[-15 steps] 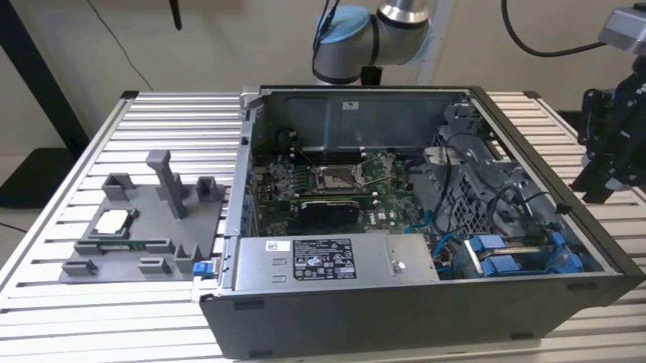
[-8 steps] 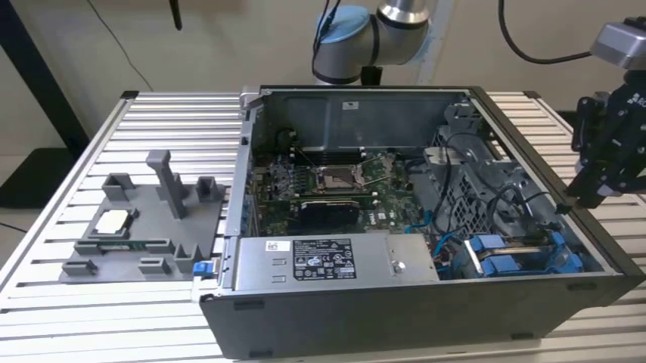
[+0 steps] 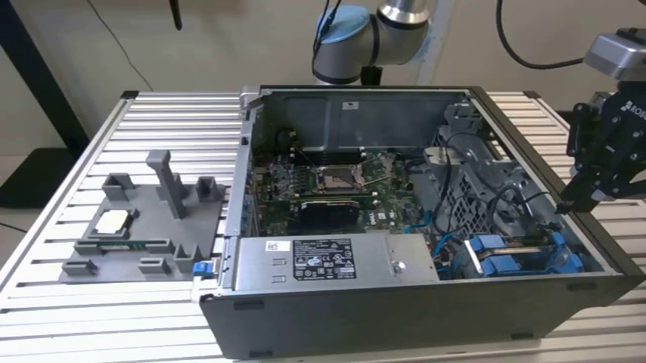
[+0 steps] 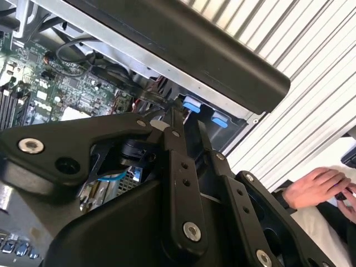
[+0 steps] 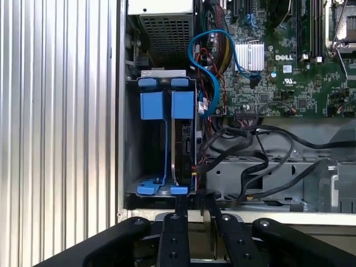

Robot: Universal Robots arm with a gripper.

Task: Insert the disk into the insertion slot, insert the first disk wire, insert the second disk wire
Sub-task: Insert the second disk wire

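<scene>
The disk (image 5: 183,146) stands on edge in the drive bay, clipped in a blue carrier (image 5: 182,104); a second blue carrier (image 5: 151,104) sits beside it. In the exterior view the blue carriers (image 3: 504,253) lie in the case's near right corner. My gripper (image 3: 585,198) hangs over the case's right wall, just outside the bay. In both wrist views its fingers (image 5: 181,207) stand a little apart with nothing between them; the gripper (image 5: 195,200) (image 4: 186,119) touches nothing. A blue cable (image 5: 200,61) and black cables (image 5: 245,150) run loose next to the disk.
The open computer case (image 3: 253,333) lies on a slatted table (image 3: 101,318), with the motherboard (image 3: 323,181) in the middle and a grey power-supply box (image 3: 323,261) at the front. A grey fixture plate (image 3: 141,227) sits at the exterior view's left. A person's hand (image 4: 314,186) rests beyond the case.
</scene>
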